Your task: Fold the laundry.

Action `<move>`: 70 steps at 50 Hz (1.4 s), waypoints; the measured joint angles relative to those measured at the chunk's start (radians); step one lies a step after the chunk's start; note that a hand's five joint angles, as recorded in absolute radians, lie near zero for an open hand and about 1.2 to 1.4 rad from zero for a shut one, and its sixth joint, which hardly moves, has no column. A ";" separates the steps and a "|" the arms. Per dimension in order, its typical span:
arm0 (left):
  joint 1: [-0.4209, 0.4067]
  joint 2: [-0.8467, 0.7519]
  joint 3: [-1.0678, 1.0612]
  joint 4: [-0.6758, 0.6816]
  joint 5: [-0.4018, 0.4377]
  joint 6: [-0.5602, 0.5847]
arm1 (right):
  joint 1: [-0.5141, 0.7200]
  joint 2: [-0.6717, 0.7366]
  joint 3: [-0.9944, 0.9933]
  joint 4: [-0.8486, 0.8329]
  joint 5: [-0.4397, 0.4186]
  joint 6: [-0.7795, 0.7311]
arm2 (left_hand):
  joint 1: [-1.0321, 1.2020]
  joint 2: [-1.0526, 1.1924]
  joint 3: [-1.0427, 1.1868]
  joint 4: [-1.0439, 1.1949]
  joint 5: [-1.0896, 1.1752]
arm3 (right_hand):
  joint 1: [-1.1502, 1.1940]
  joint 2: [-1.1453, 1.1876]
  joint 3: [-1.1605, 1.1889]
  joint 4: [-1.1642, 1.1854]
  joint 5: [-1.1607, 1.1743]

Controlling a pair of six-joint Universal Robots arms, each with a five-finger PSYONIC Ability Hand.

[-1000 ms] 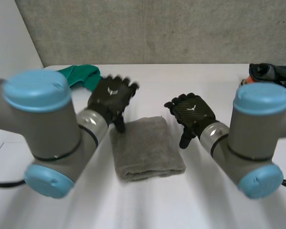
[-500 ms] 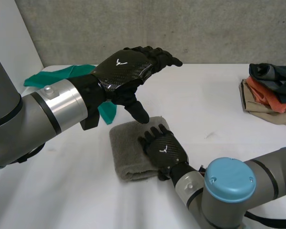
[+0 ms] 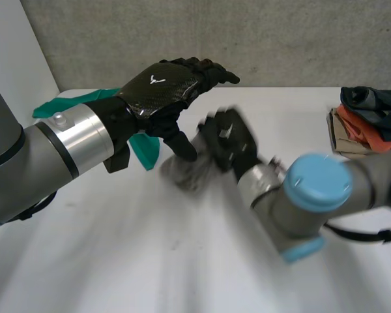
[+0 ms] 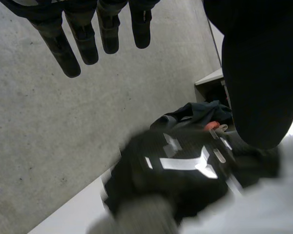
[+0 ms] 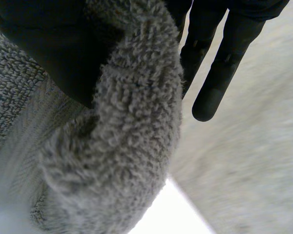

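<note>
Fingers (image 5: pixel 219 73) of the right hand (image 3: pixel 227 138) lie straight along one side of the grey towel (image 5: pixel 127 146), thumb on the other, pinching a thick fold near the middle of the white table (image 3: pixel 117 248). The left hand (image 3: pixel 163 88) hovers beside it with straight, slightly spread fingers (image 4: pixel 78 39), its thumb covering part of the blurred towel. A green cloth (image 3: pixel 65 104) lies half hidden behind the left arm, and a clothes pile (image 3: pixel 368 120) at the table's far right is cut off.

No readable text; only a small white emblem (image 3: pixel 158 81) marks the left hand (image 3: pixel 168 96).
</note>
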 measured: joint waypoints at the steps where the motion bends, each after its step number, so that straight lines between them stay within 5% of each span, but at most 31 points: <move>1: 0.000 0.003 0.000 0.000 -0.001 0.000 | -0.016 -0.011 -0.018 -0.006 -0.001 0.007 | 0.000 0.000 0.000 0.000 0.000 | 0.000 0.000 0.000 0.000 0.000; 19: -0.001 0.024 -0.007 0.017 -0.019 -0.002 | -0.595 -0.074 -0.276 -0.299 -0.061 0.412 | 0.000 0.000 0.000 0.000 0.000 | 0.000 0.000 0.014 0.003 0.009; 35: -0.010 0.021 -0.037 0.025 -0.018 0.000 | -1.000 0.315 -0.343 -0.304 -0.515 0.500 | 0.000 0.000 0.000 0.000 0.000 | 0.000 0.003 0.025 0.004 0.031; 43: -0.013 0.023 -0.045 0.027 -0.019 -0.001 | -1.052 0.308 -0.304 -0.298 -0.610 0.503 | 0.000 0.000 0.000 0.000 0.000 | 0.000 0.001 0.019 -0.011 0.037; 46: -0.015 0.024 -0.046 0.027 -0.019 -0.001 | -1.059 0.277 -0.284 -0.294 -0.619 0.504 | 0.000 0.000 0.000 0.000 0.000 | -0.245 -0.325 -0.320 -0.360 -0.258; 48: -0.017 0.026 -0.047 0.027 -0.019 -0.002 | -1.060 0.244 -0.263 -0.283 -0.617 0.505 | 0.000 0.000 0.000 0.000 0.000 | -0.618 -0.698 -0.682 -0.723 -0.647; 50: -0.020 0.029 -0.047 0.027 -0.019 -0.002 | -1.062 0.213 -0.244 -0.259 -0.608 0.504 | 0.000 0.000 0.000 0.000 0.000 | -0.750 -0.856 -0.855 -0.900 -0.810; 60: -0.035 0.042 -0.051 0.027 -0.019 -0.002 | -1.111 0.010 -0.163 0.119 -0.490 0.420 | 0.000 0.000 0.000 0.000 0.000 | -0.788 -0.912 -0.932 -0.979 -0.876; 65: -0.038 0.048 -0.056 0.027 -0.019 -0.002 | -1.167 -0.069 -0.165 0.334 -0.313 0.177 | 0.000 0.000 0.000 0.000 0.000 | -0.788 -0.912 -0.932 -0.979 -0.876; 70: -0.037 0.063 -0.059 0.028 -0.019 -0.002 | -1.198 -0.147 -0.192 0.421 -0.045 -0.094 | 0.000 0.000 0.000 0.000 0.000 | -0.788 -0.912 -0.932 -0.979 -0.876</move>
